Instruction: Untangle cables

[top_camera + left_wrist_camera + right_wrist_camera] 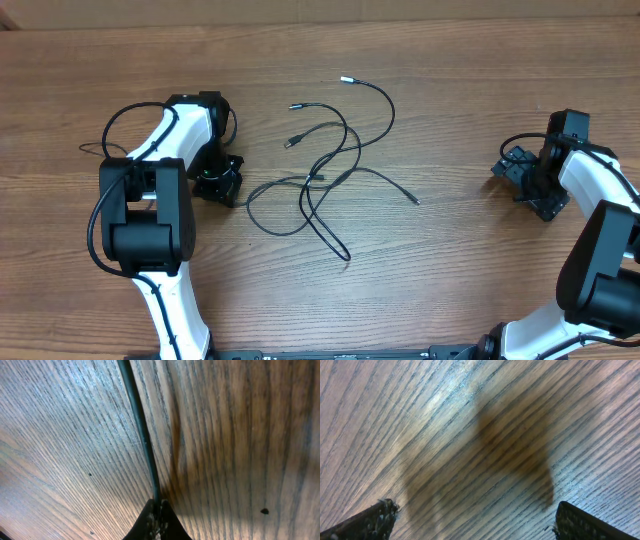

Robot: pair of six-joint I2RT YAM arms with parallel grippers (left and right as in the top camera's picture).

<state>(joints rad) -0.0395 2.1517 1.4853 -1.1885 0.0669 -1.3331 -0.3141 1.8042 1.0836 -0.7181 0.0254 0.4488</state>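
Several thin black cables (322,172) lie looped in a tangle at the middle of the wooden table (450,90). Their plug tips spread outward, one silvery at the back (347,79). My left gripper (236,188) sits at the tangle's left loop. In the left wrist view its jaws (156,510) are shut on one black cable (142,435), which runs straight away over the wood. My right gripper (516,172) hovers far to the right of the tangle. In the right wrist view it (475,512) stands open over bare wood, with nothing between its fingers (370,522).
The left arm's own thicker wires (108,130) loop out at the left. Both arm bases stand along the front edge (350,352). A paler strip (300,10) borders the table's back.
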